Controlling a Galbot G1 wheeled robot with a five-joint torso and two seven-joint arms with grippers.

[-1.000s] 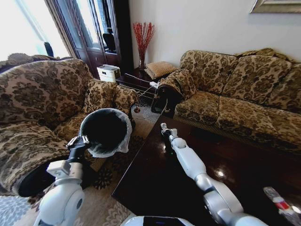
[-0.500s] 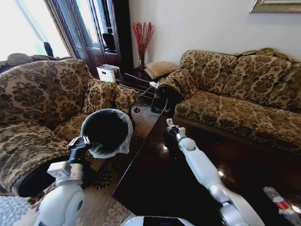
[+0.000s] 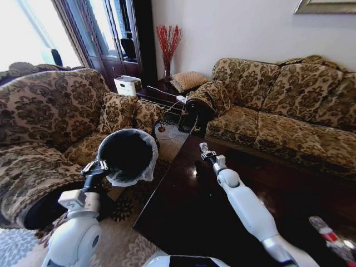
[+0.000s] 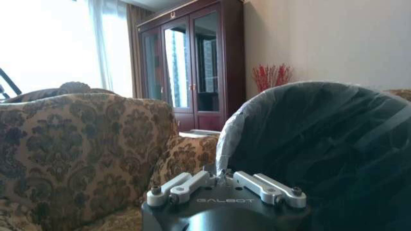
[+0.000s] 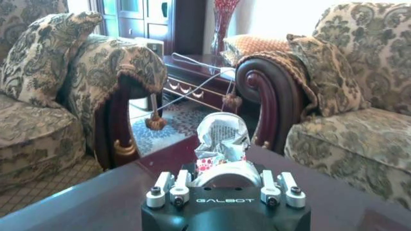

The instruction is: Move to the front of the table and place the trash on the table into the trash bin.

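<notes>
The left tool (image 3: 95,167) grips the rim of the trash bin (image 3: 129,155), the right tool (image 5: 222,177) over the table (image 3: 183,217) is clamped on a crumpled wrapper (image 5: 222,139) not yet binned, and a bottle (image 3: 331,236) lies well to its right.

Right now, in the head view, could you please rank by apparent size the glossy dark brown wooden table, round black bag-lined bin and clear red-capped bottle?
1. Glossy dark brown wooden table.
2. Round black bag-lined bin, held up nearer the camera, so flattered.
3. Clear red-capped bottle, at the picture's edge.

floral sofas (image 3: 278,105), dark cabinet (image 3: 119,39)
</notes>
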